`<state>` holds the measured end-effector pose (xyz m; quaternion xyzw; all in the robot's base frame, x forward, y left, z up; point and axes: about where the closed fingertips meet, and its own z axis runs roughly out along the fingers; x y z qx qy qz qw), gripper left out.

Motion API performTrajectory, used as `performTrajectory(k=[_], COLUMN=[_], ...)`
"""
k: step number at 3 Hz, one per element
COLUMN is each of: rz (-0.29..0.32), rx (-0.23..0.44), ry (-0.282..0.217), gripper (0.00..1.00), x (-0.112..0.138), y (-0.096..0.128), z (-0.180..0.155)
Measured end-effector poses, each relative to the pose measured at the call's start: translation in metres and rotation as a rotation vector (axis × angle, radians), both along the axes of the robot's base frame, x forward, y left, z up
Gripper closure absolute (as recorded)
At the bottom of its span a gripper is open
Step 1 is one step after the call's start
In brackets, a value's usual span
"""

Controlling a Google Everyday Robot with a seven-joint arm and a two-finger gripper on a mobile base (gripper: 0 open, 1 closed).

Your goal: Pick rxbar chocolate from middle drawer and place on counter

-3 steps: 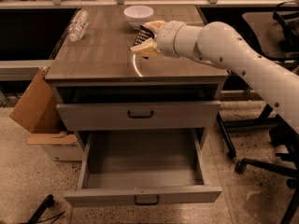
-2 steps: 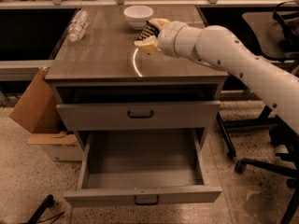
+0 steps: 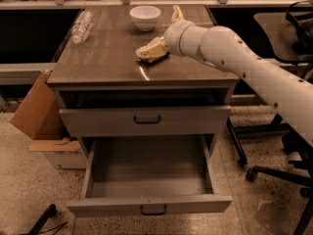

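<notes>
The pale two-finger gripper (image 3: 150, 51) was found low over the glossy grey-brown wood-grain counter (image 3: 102, 58), near its middle and towards the right, carried there by the thick white arm (image 3: 234, 55) reaching in from the right. The claw was wide open.

The small black-wrapped rxbar chocolate was made out. It was seen lying flat on the counter beneath the gripper, partly hidden by the fingers.

Down below, the wide grey middle drawer (image 3: 112, 205) was seen pulled fully out, its floor bare, with no bar left inside. The like-fronted grey drawer above it (image 3: 98, 121) was partly open.

So the pick was judged done and the placing step taken to be in hand, with the task reckoned close to its end. The bar was under the gripper, on the counter.

The next move was thought to call for the gripper to be lifted straight up, so that nothing would be dragged along.

Room was not a worry: the round white bowl (image 3: 145, 17) was set well behind the gripper, and the clear plastic bottle (image 3: 81, 26) was lying far off at the back left.
</notes>
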<state>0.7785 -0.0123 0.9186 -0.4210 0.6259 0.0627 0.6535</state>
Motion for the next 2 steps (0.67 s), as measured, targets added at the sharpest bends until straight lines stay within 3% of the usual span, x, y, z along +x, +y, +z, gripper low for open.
performTrajectory(k=[2], rz=[-0.018], rx=[-0.004], ry=[-0.063], gripper=[0.0], x=[-0.037], y=[-0.03], z=[0.03])
